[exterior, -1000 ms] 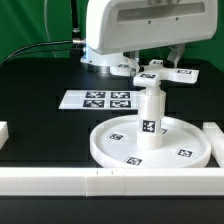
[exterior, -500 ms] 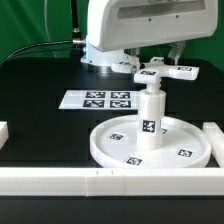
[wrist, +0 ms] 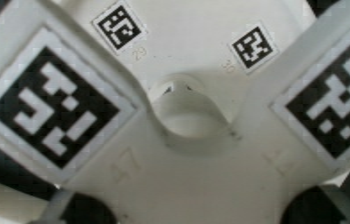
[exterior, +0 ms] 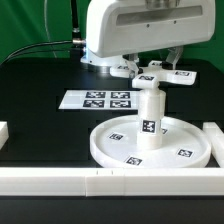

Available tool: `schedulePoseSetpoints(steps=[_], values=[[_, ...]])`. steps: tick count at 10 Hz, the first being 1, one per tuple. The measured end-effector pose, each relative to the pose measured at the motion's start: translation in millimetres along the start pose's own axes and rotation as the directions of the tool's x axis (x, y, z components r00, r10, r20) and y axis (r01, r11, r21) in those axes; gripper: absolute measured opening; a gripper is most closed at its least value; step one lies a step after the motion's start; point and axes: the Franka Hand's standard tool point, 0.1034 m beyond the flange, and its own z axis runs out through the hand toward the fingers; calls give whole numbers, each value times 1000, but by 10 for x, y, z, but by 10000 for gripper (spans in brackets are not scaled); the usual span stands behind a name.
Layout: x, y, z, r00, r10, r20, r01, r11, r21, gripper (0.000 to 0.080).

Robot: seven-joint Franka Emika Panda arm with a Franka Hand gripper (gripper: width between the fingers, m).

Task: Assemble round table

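My claw point(exterior: 154, 67) is clamped on the cross point(exterior: 157, 75). I judge that from the piece sitting at the claw over the cylinder, since the fingers are mostly hidden. Working across the exterior view from its left, the marker board point(exterior: 98, 100) lies at ten o'clock from the disc point(exterior: 103, 150), out of the way. The cylinder point(exterior: 150, 120) stands upright in the disc's middle, long axis vertical. The cross sits at twelve o'clock over the cylinder, its stem reaching into the top, and perhaps a shade toward one o'clock. It lies flat with its arms level and spread four ways, so it has no single long axis. Its hub axis runs up and down, roughly in line with the cylinder's. In the wrist view the cylinder shows between the tagged arms. To seat it well I'd centre the stem in the cylinder's top first, keep the cross level, then lower slowly and straight. With any tilt or offset I'd expect it to jam or nudge the cylinder.
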Motion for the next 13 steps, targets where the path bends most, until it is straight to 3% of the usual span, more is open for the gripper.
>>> schedulePoseSetpoints(steps=[4, 13], values=[[-5, -5, 82, 1000, -1, 10, 1, 1000, 3, 443], [50, 75, 81, 997, -70, -22, 69, 998, -10, 443]])
